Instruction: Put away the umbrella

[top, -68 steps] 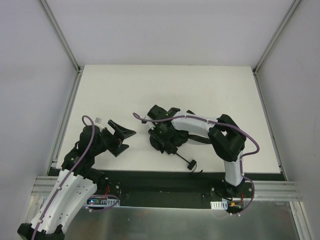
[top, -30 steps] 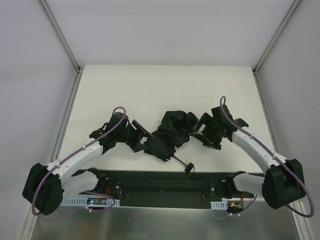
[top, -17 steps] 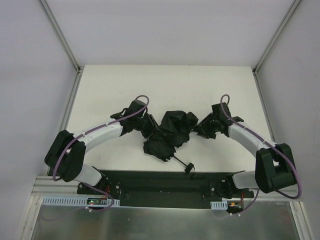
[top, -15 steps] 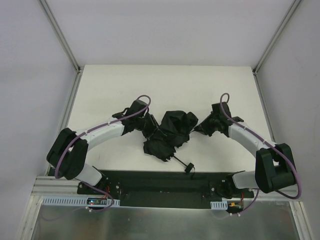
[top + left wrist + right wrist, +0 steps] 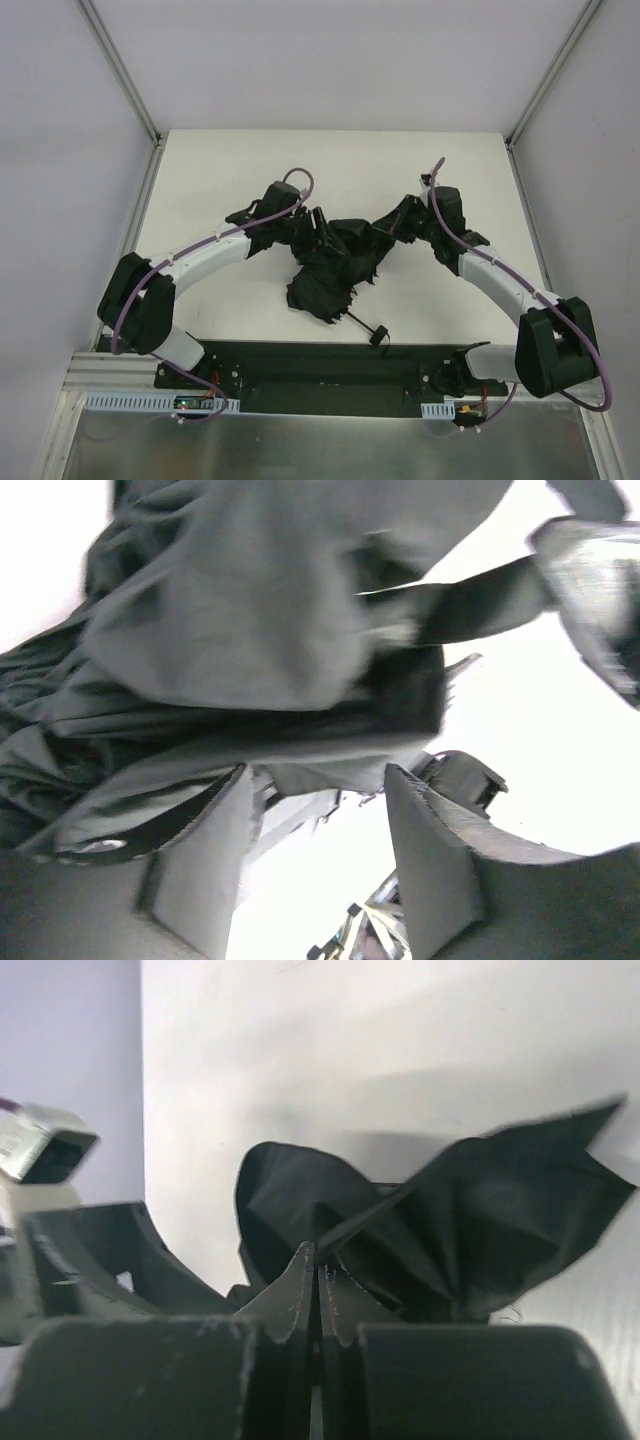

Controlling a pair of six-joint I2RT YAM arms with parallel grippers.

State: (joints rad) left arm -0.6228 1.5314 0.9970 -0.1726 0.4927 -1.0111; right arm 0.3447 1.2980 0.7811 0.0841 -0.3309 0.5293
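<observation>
Pinching a fold of the umbrella [image 5: 450, 1220], my right gripper [image 5: 316, 1260] is pressed together. My left gripper [image 5: 318, 775] is spread, with blurred fabric bunched just beyond its fingertips and hiding whatever lies ahead.

From above, the umbrella [image 5: 335, 265] hides the fingertips of the left end effector [image 5: 318, 232] and right end effector [image 5: 391, 228]; the left wrist view is blurred.

I look down on a flat white table [image 5: 250, 170] with plain pale walls [image 5: 330, 60] on three sides, thin silver metal bars [image 5: 120, 65] going up from its far corners, a black strip [image 5: 300, 362] along the near edge, and soft, even light everywhere.
</observation>
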